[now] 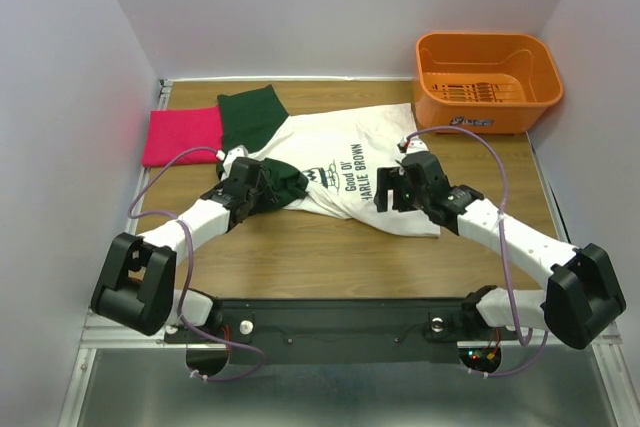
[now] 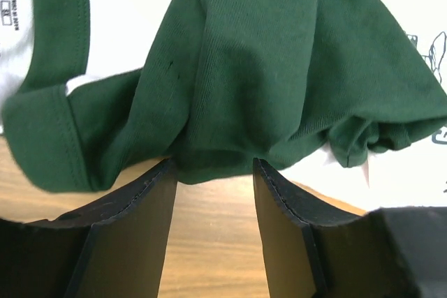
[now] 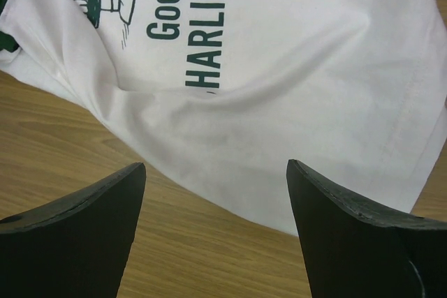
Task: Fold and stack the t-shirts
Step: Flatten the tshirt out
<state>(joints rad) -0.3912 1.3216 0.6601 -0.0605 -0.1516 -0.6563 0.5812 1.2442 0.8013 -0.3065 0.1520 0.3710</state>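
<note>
At the far left the pink-red tee (image 1: 182, 137) lies folded on the tabletop (image 1: 300, 257), just beside the far green sleeve (image 1: 250, 117) of the white tee (image 1: 370, 162). Mind it doesn't get dragged. Your left fingers (image 2: 133, 228) stand apart with the near green sleeve (image 2: 265, 68) bunched at their tips; you cannot tell whether they pinch it. Get a sure hold, then lay that sleeve flat across the print. The white tee lies spread mid-tabletop, print up. Your right fingers (image 3: 349, 228) are wide apart and empty over its near hem; go low there and catch both layers. The orange basket (image 1: 487, 80) sits far right, just beside the shirt's edge but clear of the fold.
</note>
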